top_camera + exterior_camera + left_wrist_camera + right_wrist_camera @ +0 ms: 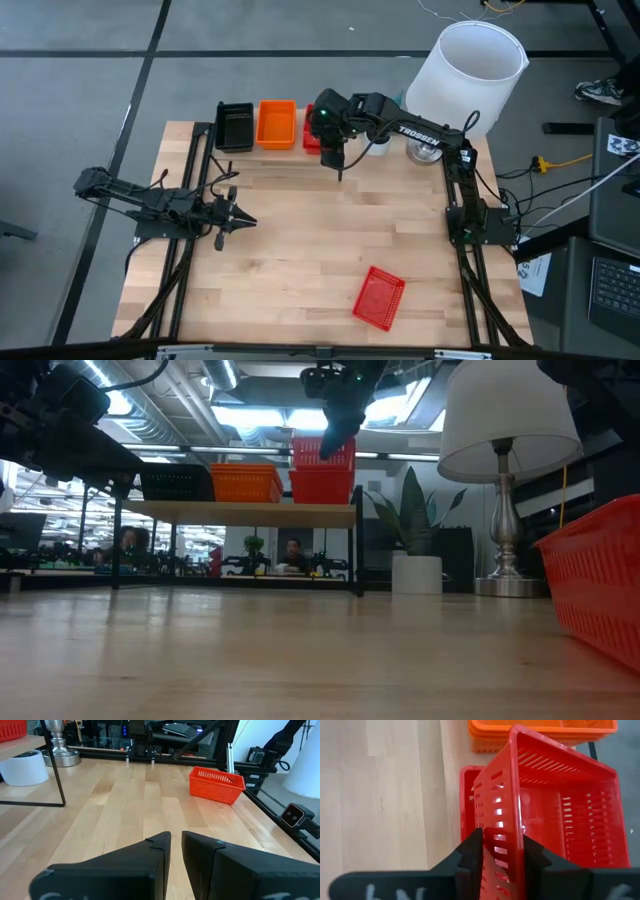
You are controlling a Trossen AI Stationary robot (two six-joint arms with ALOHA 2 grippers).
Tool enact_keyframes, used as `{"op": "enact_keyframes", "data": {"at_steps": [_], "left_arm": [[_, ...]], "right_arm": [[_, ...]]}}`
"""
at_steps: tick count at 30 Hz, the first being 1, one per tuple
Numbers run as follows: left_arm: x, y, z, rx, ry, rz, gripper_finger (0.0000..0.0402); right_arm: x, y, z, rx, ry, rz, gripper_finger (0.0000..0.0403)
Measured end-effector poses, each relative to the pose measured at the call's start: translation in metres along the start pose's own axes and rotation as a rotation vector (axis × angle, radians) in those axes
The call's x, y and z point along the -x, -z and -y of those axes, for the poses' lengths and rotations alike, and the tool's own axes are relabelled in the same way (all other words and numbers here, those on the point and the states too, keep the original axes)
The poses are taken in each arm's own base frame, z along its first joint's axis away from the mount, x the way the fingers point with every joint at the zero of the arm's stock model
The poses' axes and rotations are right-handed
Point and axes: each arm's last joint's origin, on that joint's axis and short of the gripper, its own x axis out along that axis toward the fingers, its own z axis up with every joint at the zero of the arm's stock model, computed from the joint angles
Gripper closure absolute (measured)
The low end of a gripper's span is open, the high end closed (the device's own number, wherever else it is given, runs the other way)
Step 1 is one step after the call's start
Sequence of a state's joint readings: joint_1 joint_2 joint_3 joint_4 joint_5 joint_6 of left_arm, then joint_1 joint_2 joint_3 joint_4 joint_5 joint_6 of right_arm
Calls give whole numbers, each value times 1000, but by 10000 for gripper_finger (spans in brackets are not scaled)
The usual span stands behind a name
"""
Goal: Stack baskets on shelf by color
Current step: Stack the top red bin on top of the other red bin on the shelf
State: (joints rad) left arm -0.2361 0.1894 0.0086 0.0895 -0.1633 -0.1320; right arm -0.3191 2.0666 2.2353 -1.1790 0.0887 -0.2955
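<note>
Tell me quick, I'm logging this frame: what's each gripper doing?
Left gripper: shut, empty, low over the table's left side.
Right gripper: shut on the red basket, held above another red basket on the shelf.

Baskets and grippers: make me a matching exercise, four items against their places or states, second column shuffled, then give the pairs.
Column one:
1. held red basket
2. loose red basket
3. black basket
4. left gripper

Column two:
A. at the shelf's left end in the high view
B. gripped by the right gripper, above another red basket
C. empty, over bare tabletop
D. alone on the table's near part, off the shelf

Pairs: 1-B, 2-D, 3-A, 4-C
</note>
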Motion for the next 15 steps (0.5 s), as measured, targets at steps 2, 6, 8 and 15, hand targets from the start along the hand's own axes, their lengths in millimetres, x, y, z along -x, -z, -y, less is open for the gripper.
{"op": "enact_keyframes", "data": {"at_steps": [2,6,8,15], "left_arm": [[0,0,0,0,0,0,363],[0,0,0,0,0,0,363],[0,0,0,0,0,0,363],[0,0,0,0,0,0,363]], "right_arm": [[0,0,0,0,0,0,318],[-8,0,-1,-4,-7,-20,318],[-15,0,-2,-3,-13,-35,318],[-23,0,-2,3,-16,-41,317]]}}
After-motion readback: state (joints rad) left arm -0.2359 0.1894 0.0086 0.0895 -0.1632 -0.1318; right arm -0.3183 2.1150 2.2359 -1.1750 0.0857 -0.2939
